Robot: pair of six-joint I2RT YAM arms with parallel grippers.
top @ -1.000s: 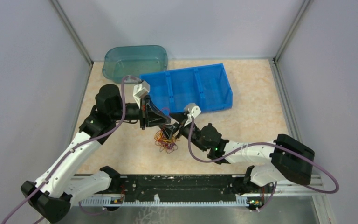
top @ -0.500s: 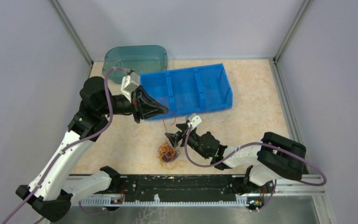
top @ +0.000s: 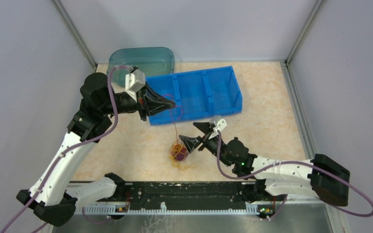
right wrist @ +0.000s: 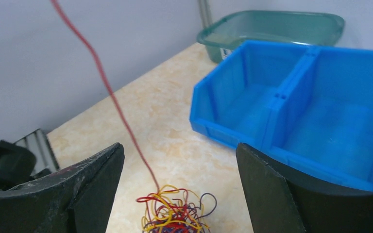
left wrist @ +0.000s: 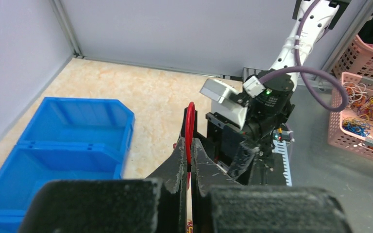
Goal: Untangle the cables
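The left fingers [left wrist: 180,158], matte black and tapered, are pinched shut on one thin red cable [left wrist: 190,121]. It runs taut down to the clump [top: 178,151] of curly red, yellow-orange and dark wires (a loose, springy knot) hanging above the speckled beige surface [top: 267,121]. The right fingers [right wrist: 94,177], blunt black wedges, stand wide apart either side of the clump, holding nothing.

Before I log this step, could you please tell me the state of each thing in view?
left pincer: shut on the red cable
right pincer: open, by the clump
red cable: taut, clump to left pincer
clump: tangled
blue bin: visible compartments empty
green tub: upright
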